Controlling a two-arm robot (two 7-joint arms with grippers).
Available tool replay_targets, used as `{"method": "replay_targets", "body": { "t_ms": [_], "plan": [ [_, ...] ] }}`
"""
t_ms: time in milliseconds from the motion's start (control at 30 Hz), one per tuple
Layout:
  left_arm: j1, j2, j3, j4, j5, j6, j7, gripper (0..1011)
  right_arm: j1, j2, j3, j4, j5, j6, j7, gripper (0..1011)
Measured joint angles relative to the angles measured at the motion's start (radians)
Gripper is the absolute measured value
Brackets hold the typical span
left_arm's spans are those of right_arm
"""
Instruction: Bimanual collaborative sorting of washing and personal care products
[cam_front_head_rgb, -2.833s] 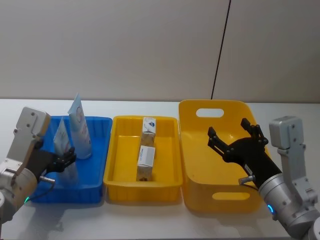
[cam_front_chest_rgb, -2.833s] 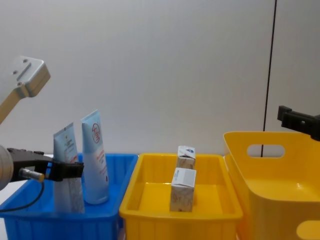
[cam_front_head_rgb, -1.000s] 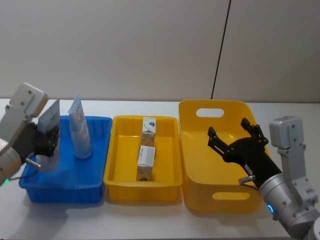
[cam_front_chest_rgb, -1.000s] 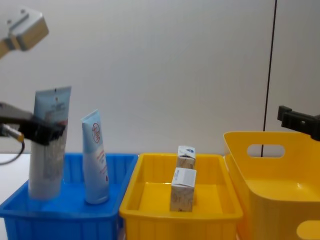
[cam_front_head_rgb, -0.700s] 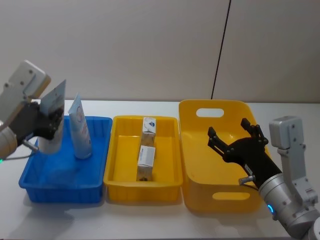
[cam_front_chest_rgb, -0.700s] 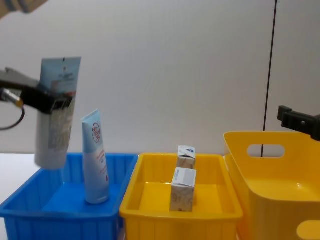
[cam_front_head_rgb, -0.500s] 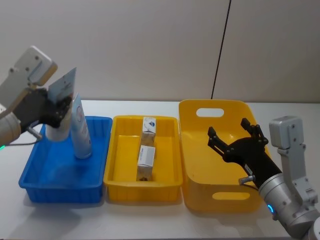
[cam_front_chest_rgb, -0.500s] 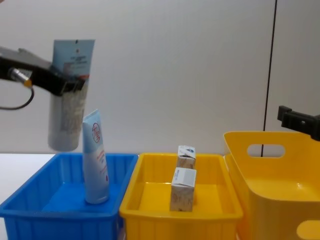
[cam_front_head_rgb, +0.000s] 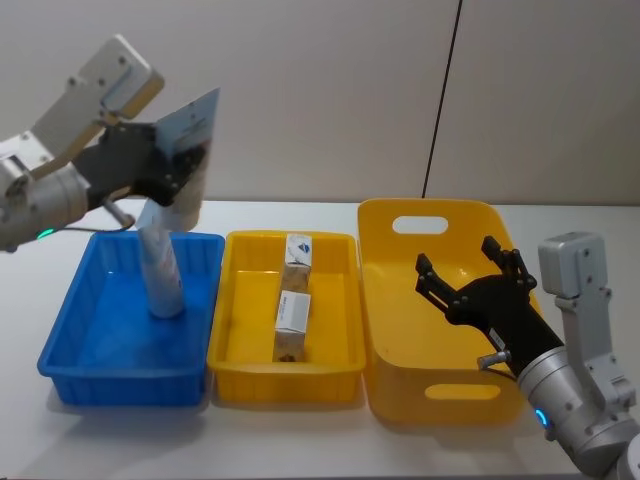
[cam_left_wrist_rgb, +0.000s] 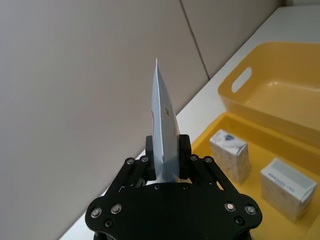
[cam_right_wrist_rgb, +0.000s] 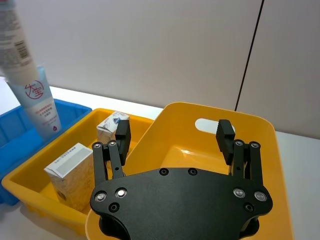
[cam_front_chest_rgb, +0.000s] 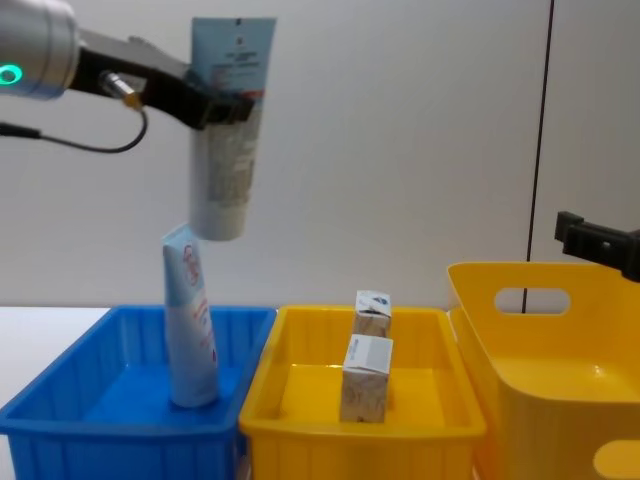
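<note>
Left tool (cam_front_head_rgb: 172, 170) clamps tube (cam_front_chest_rgb: 228, 150) aloft (right tool (cam_front_head_rgb: 470, 270) spread, over yellow bin (cam_front_head_rgb: 390, 320)).

The held tube (cam_front_head_rgb: 193, 128) hides the standing tube's (cam_front_head_rgb: 163, 282) top.

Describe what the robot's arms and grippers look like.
Both arms are silver-grey with boxy pale wrist housings and small lights. The left gripper and right gripper are matte black, screw-studded plates with short jaws. A thin black cable loops by the left wrist.
</note>
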Motion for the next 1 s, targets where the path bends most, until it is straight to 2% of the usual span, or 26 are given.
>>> {"method": "replay_targets", "body": {
  "t_ms": [133, 167, 333, 533, 1000],
  "plan": [
    [-0.056, -0.036, 0.025, 0.067, -0.007, -0.061, -0.046, 239, 0.000, 0.000, 0.000, 0.000, 0.000, 0.000, 0.000, 1002],
    [-0.056, -0.036, 0.025, 0.067, -0.007, -0.061, -0.046, 239, 0.000, 0.000, 0.000, 0.000, 0.000, 0.000, 0.000, 1002],
    [-0.135, -0.098, 0.058, 0.178, -0.021, -0.147, -0.101, 239, 0.000, 0.000, 0.000, 0.000, 0.000, 0.000, 0.000, 1002],
    [-0.201, -0.153, 0.087, 0.280, -0.032, -0.217, -0.145, 239, 0.000, 0.000, 0.000, 0.000, 0.000, 0.000, 0.000, 1002],
    [-0.297, -0.254, 0.136, 0.458, -0.054, -0.342, -0.207, 239, 0.000, 0.000, 0.000, 0.000, 0.000, 0.000, 0.000, 1002]
  ]
}}
